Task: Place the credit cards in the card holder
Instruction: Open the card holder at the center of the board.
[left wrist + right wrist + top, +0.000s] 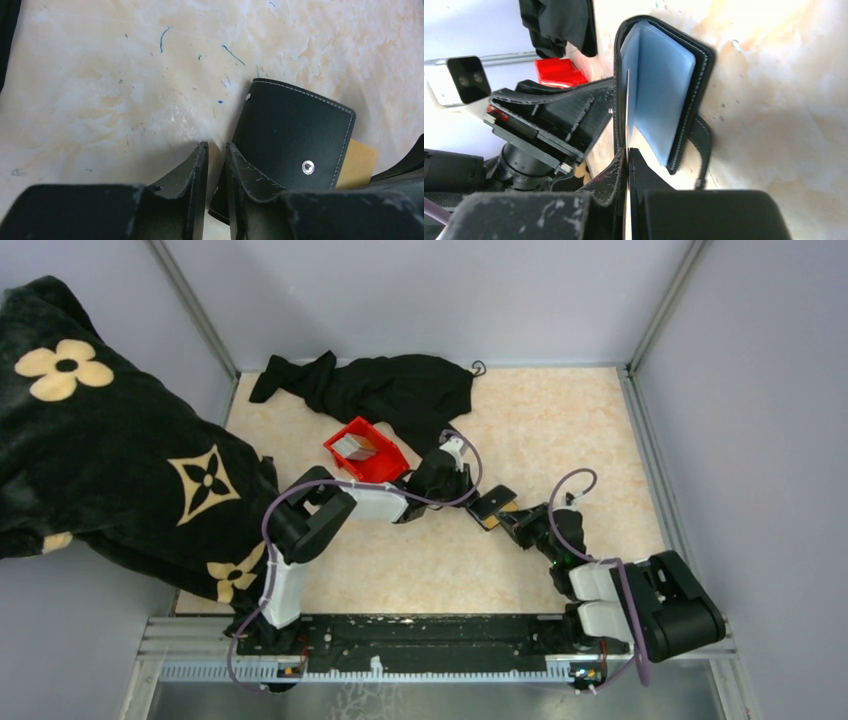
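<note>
Alignment of card and pocket is judged to be what the coming move turns on. The card holder (659, 90) is held open on the marbled table (100, 75) between the two arms, with its fold turned away from the right gripper (628, 167) and its bluish-grey lining exposed. The right fingers are pressed together on a tan credit card (356, 167). In the right wrist view this card is seen edge-on as a thin pale line running straight out from the fingertips, its long axis in line with them, and it is already entered between the two covers, just beside the lining. The holder therefore lies directly ahead of the right fingers, and a push along the card's own length toward the fold is judged to be called for. The left gripper (215, 162) is closed to a narrow gap on one black cover, whose stitched corner is seen between the fingers, so the holder is steadied from the opposite side. Other credit cards (352, 447) are left in the red bin (385, 468), nearer the left arm.
</note>
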Available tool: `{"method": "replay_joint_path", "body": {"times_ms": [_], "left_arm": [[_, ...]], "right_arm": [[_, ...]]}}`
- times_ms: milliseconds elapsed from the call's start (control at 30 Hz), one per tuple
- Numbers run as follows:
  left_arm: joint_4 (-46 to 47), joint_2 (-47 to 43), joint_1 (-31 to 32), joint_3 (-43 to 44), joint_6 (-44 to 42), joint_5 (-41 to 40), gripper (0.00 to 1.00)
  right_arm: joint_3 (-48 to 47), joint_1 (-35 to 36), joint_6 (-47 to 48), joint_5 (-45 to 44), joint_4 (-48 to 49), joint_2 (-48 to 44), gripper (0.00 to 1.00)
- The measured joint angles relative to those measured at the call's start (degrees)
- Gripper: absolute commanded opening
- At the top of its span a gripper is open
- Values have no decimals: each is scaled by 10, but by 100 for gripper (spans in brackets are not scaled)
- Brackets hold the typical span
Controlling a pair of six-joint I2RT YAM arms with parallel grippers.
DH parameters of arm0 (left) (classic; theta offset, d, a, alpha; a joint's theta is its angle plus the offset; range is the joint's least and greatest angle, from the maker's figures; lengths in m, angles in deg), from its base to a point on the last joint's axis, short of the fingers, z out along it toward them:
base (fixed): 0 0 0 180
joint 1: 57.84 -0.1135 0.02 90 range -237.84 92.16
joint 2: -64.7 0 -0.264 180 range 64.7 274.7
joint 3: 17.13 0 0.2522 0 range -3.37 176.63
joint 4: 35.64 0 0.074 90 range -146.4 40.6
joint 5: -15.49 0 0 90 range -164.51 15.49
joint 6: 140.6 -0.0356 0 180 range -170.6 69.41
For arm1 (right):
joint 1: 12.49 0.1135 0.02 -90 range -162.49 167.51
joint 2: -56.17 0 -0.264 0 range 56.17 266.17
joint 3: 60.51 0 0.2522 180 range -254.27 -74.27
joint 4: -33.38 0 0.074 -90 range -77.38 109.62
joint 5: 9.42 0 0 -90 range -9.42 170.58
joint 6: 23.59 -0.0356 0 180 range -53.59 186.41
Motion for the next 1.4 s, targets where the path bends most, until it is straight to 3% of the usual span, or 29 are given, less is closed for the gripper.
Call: {"method": "replay_joint_path", "body": {"times_ms": [533,1033,1400], "left_arm": [[12,-22,34,-38,23,5,27],[13,-25,49,-44,37,-10,26],[17,-65,68,-100,61,-12,26]], "right_arm": [[-19,0,37,7,-30,0,0],[-45,0,100,12,-137,-65,0],[-125,-1,183,16,-254,-99,0]]}}
